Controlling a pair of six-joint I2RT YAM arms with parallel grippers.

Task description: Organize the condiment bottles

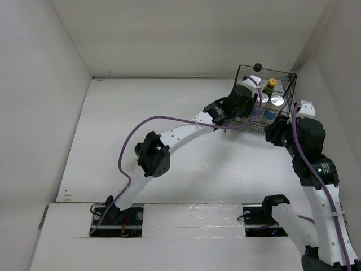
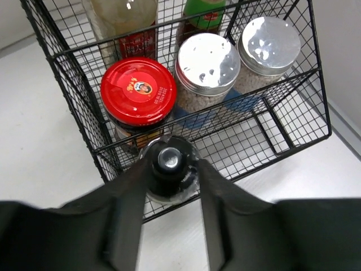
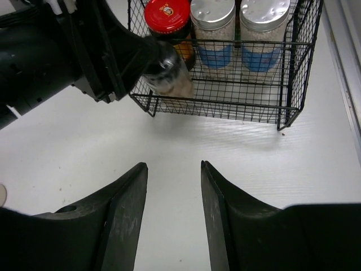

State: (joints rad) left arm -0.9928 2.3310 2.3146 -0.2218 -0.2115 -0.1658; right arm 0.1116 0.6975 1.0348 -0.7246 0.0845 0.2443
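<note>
Glass seems to make up the small black-capped jar [image 2: 169, 160], so it probably handles as light and rigid but smooth enough to slip, and it could chip if knocked against wire. It sits at the near-left corner of the black wire basket [image 2: 316, 73], which stands in the far right corner of the table [image 3: 254, 169]. Whether the jar's base rests on the basket floor cannot be told, and from the right wrist view it looks tilted. The left gripper [image 2: 171, 180] comes at it from the side, a finger against each side of the clear shoulder just below the cap. I cannot tell whether the fingers are pressing or only flanking it. That shoulder looks like the best place to take hold, being wider than the cap and giving the pads flat glass. Just behind it stands the red-lidded jar [image 2: 138, 90], close enough to be bumped. Two silver-capped shakers [image 2: 207, 62] fill the row to its right, and a yellow-capped bottle [image 2: 204, 14] stands behind them. The right gripper [image 3: 174, 169] hangs empty over bare table near the basket's front edge, its jaws apart.
</note>
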